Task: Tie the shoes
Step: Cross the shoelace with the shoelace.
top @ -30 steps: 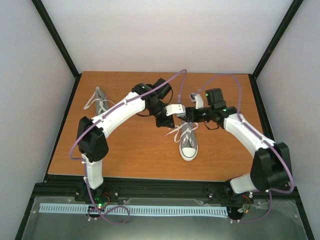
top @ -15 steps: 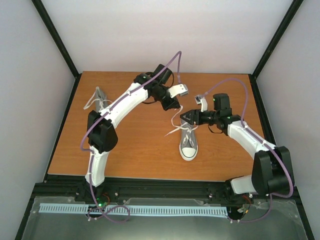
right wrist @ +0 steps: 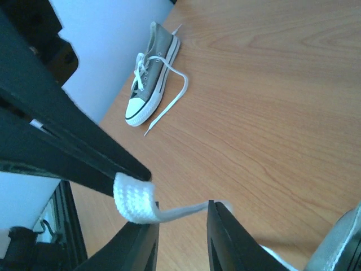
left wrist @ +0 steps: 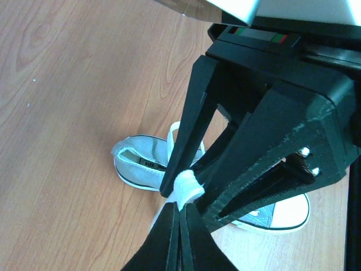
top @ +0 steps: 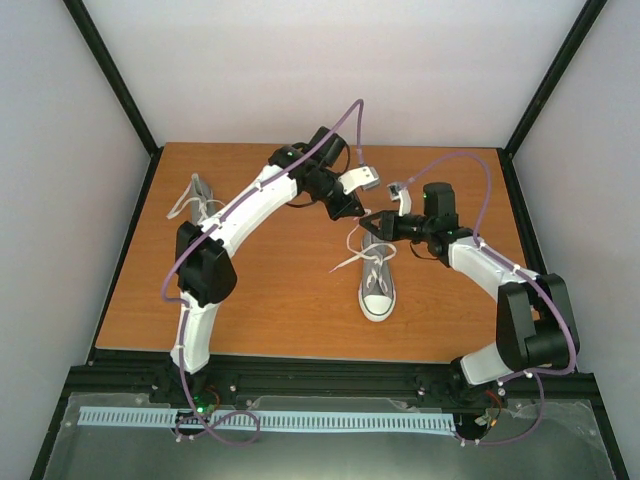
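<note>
One grey shoe [top: 377,282] with a white toe cap lies mid-table, toe toward the arms, its white lace [top: 350,245] pulled up and back. My left gripper [top: 352,208] hangs above the heel, shut on a folded bit of that lace [left wrist: 186,188]. In the left wrist view the left gripper [left wrist: 181,206] pinches it at the fingertips. My right gripper [top: 372,224] meets it tip to tip. The right gripper [right wrist: 181,206] stands open, with the lace strand [right wrist: 180,212] running across the gap between its fingers. The other shoe [top: 199,200] lies at the far left, laces loose.
The second shoe [right wrist: 148,76] lies near the table's left edge, a loose lace trailing beside it. Black frame posts and pale walls close in the wooden table [top: 270,300]. Both forearms arch over the table's middle.
The left arm rose and swung back, lifting the lace off the shoe. The right gripper then moved up to the left fingertips and its jaws narrowed around the strand.
</note>
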### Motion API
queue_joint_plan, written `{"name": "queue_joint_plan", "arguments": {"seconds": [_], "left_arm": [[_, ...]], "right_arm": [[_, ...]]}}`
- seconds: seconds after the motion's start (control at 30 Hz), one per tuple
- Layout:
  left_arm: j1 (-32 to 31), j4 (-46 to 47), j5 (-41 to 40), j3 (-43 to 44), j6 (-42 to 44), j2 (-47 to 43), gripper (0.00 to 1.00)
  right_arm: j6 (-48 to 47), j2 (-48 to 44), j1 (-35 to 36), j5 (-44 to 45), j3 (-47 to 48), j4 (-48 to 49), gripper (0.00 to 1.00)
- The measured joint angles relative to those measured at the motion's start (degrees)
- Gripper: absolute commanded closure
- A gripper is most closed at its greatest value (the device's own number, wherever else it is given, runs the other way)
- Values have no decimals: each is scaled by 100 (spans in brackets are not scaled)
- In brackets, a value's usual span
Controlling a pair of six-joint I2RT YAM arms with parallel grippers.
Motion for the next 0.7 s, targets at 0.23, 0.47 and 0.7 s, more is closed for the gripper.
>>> {"name": "queue_joint_plan", "arguments": {"seconds": [0.23,0.47,0.7], "left_arm": [[0,0,116,46,-94,13,99],[0,-2,107,50,-155,107,96],[0,33,74,52,-227,402,35]], "right_arm": [[-55,-17,0,133,4,177,97],[-269,-385,-157,627,-74,-142,97],[-308,-682,-461,970,-201,-350,97]]}}
